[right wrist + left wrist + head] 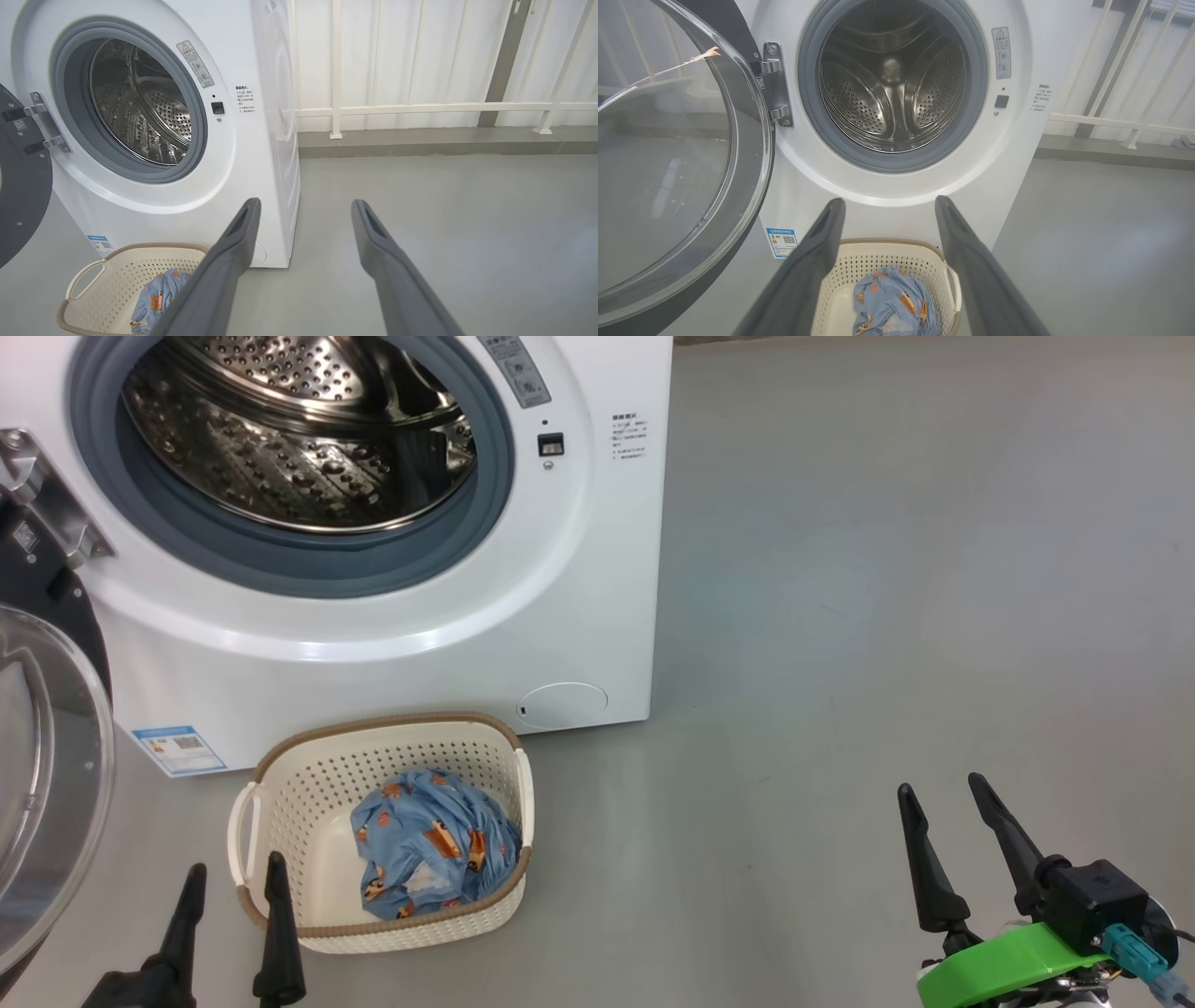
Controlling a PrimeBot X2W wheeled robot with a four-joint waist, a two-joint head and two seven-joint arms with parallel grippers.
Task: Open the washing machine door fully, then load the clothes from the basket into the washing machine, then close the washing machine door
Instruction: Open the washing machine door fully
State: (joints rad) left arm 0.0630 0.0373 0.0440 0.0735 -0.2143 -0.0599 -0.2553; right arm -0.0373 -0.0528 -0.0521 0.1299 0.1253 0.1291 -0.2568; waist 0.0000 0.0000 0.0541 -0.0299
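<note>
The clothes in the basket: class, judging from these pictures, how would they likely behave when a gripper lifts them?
Probably floppy: the clothes lie crumpled in soft folds, so they would likely drape and dangle from a pinch. Likely light, being a small, thin-looking bundle that covers only part of the basket. A loose fold may trail behind the pinched part.

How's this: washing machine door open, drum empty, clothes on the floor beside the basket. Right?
No: the head view shows the clothes inside the basket, not on the floor. The washing machine door is open and the drum empty.
</note>
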